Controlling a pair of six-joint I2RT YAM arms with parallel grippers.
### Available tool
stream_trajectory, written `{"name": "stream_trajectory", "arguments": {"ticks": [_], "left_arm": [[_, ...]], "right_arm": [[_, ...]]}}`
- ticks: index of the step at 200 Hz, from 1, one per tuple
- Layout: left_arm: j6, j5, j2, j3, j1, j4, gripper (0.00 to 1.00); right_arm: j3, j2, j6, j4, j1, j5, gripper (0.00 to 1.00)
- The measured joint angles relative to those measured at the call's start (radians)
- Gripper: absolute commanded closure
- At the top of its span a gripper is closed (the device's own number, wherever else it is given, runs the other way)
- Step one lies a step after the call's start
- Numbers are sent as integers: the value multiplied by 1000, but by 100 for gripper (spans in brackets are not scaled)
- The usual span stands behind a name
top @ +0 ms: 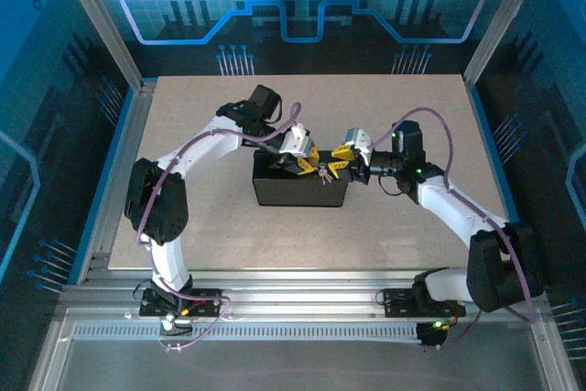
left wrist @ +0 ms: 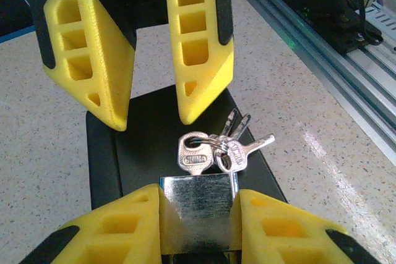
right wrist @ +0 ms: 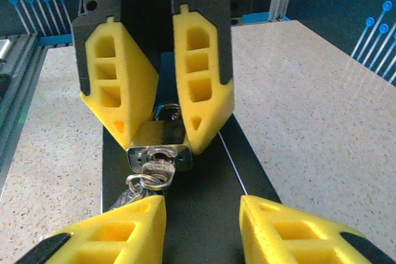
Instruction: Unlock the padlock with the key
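Observation:
The padlock (left wrist: 199,199), a small shiny metal body, is held just above the black box (left wrist: 142,146) with my left gripper (left wrist: 199,214) shut on its two sides. The key (left wrist: 197,156) sticks out of the keyhole end, with a ring of spare keys (left wrist: 238,146) hanging from it onto the box lid. In the right wrist view the padlock (right wrist: 158,146) faces me, the key (right wrist: 156,171) in its keyhole. My right gripper (right wrist: 203,214) is open; the key is just beyond its left finger (right wrist: 124,227), untouched. From above, both grippers (top: 307,160) (top: 341,164) meet over the box (top: 293,191).
The black box sits mid-table on the speckled tan tabletop (top: 394,226). An aluminium rail (left wrist: 346,85) runs along the near table edge by the arm bases. Frame posts (top: 96,16) stand at the back corners.

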Motion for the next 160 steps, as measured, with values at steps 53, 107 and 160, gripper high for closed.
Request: {"name": "stream_trajectory", "arguments": {"ticks": [53,107,160], "left_arm": [[5,10,0,0,1,-12,100],[5,11,0,0,6,-12,100],[5,15,0,0,7,-11,100]], "right_arm": [[80,14,-117,-76,38,-28,69],[116,20,-199,-194,42,-40,73],[179,37,-274,-327,31,-74,72]]}}
